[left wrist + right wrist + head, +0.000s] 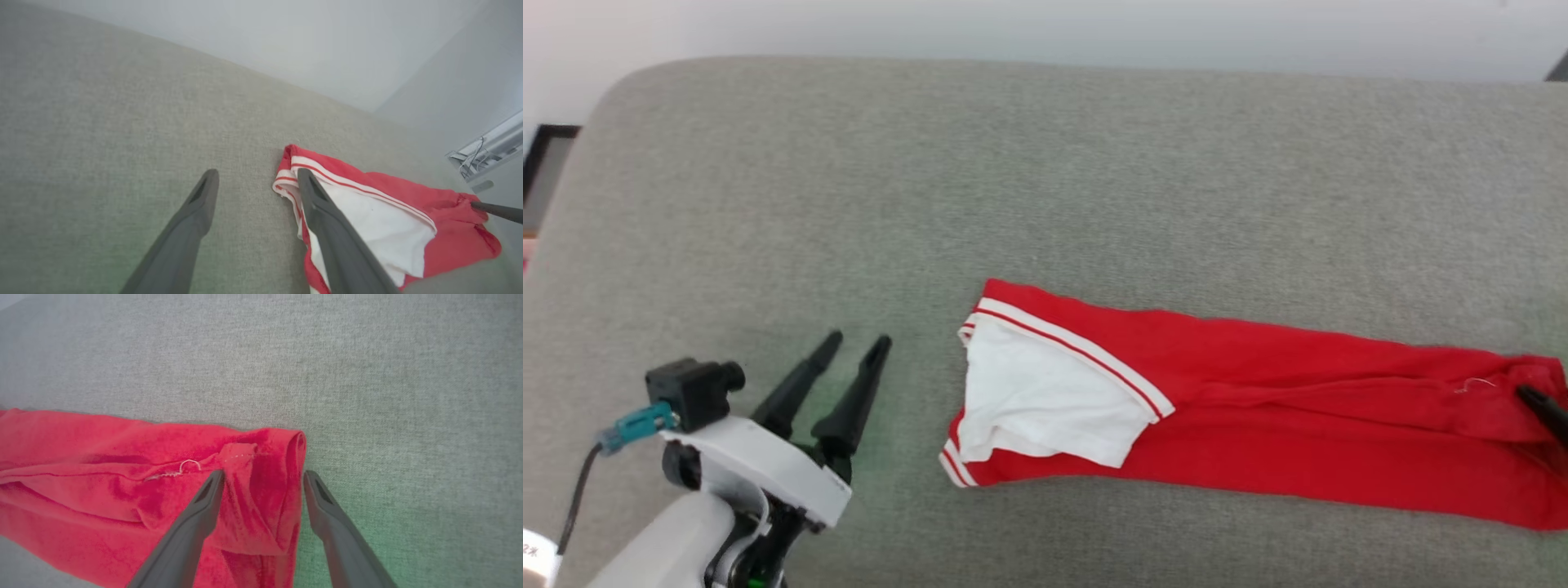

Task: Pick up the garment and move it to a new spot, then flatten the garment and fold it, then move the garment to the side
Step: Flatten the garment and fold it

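on the grey fabric surface point(1045, 180) the garment point(1258, 408) is lying stretched out in a long strip, sitting right of centre and toward the near edge in the head view. its left end has the white panel point(1037, 392) with the red-and-white striped trim point(1078, 347) along it, and the rest is plain red running off to the right, a bit rumpled with a few long creases.

left gripper point(858, 341) is off to the left of the garment, not touching it as far as i can see. its two fingers are spread apart with just bare grey fabric between them. from the left wrist view one finger point(327, 228) overlaps the white end of the garment point(449, 228).

right gripper point(264, 475) is at the far right end, also spread wide. in its own wrist view the rolled red edge of the garment point(102, 465) sits in the gap between the two fingers, and nothing's pinched. can't tell if the tips actually touch the cloth. there's a little loose pale thread point(184, 467) just beside the left finger in that view.
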